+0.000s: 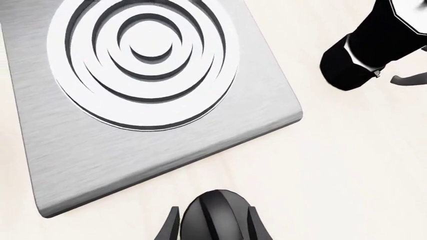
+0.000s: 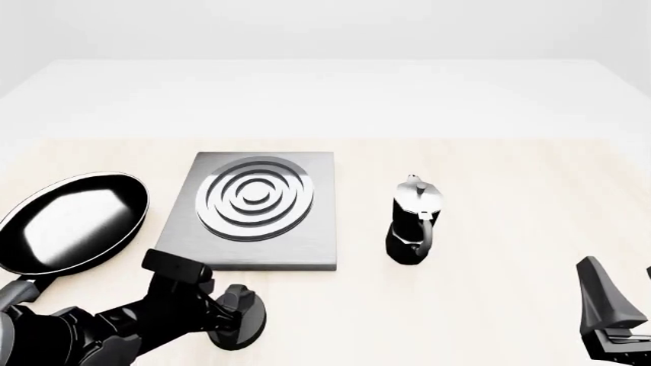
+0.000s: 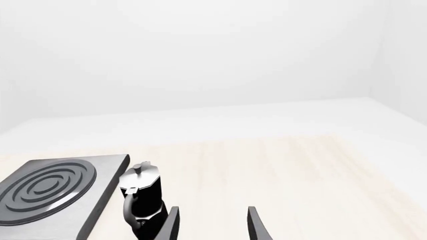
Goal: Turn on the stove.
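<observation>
The stove is a flat brushed-grey slab [image 2: 305, 248] with raised silver rings [image 2: 254, 198]; it also shows in the left wrist view [image 1: 167, 145] and the right wrist view [image 3: 100, 187]. Its small black round knob [image 2: 242, 314] sits on the table just in front of the slab. My left gripper [image 2: 236, 313] is down at the knob. In the left wrist view the knob [image 1: 213, 215] fills the gap of the left gripper [image 1: 213, 229], with a finger against each side. My right gripper [image 3: 213, 225] is open and empty, low at the front right [image 2: 617, 284].
A glossy black frying pan [image 2: 72, 221] lies left of the stove, its handle toward my left arm. A black-and-silver moka pot [image 2: 414, 221] stands right of the stove, and shows in the left wrist view [image 1: 373, 45] and the right wrist view [image 3: 143, 197].
</observation>
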Tool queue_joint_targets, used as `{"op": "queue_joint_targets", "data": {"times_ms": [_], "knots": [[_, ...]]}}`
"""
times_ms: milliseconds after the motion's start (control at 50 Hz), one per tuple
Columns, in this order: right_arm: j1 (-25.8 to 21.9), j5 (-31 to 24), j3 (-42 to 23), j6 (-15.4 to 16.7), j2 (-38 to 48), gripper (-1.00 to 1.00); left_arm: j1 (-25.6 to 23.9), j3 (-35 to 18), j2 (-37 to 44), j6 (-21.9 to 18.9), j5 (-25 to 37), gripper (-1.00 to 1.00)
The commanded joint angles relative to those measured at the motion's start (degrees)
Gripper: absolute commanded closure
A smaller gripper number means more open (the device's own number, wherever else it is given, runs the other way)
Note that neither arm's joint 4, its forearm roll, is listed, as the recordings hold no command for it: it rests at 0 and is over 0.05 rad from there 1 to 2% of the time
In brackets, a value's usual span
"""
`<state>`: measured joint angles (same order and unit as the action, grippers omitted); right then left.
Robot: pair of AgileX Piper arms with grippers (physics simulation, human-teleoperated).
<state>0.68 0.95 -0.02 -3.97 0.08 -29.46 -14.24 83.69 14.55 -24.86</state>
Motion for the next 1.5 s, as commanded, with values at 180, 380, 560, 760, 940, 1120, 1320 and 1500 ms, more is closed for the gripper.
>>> {"op": "queue_joint_targets", "data": {"times_ms": [180, 380, 560, 760, 940, 1120, 1320, 1500], "knots": [[-0.1, -0.1, 0.0, 0.2, 0.0, -1.00, 7.4, 0.3, -3.5, -6.2, 1.9, -1.00], [-0.2, -0.2, 0.0, 0.2, 0.0, -1.00, 8.3, 0.3, -4.3, -6.5, 2.2, -1.00], [-0.2, -0.3, 0.0, 0.1, 0.1, -1.00, 9.4, -0.3, -5.9, -6.7, 3.4, -1.00], [-0.3, -0.3, 0.0, 0.1, 0.3, -1.00, 10.4, -0.2, -7.1, -7.0, 3.8, -1.00], [-0.3, -0.4, 0.0, 0.2, 0.2, -1.00, 10.3, -0.1, -8.0, -7.1, 4.3, -1.00], [-0.3, -0.3, 0.0, 0.2, 0.1, -1.00, 11.5, 0.2, -14.8, -8.8, 7.3, -1.00], [-0.4, -0.3, 0.0, 0.4, 0.1, -1.00, 12.8, 1.2, -28.2, -10.1, 15.0, -1.00], [-0.5, -0.3, 0.0, 0.6, 0.1, -1.00, 12.3, 1.5, -40.8, -9.8, 23.2, -1.00]]}}
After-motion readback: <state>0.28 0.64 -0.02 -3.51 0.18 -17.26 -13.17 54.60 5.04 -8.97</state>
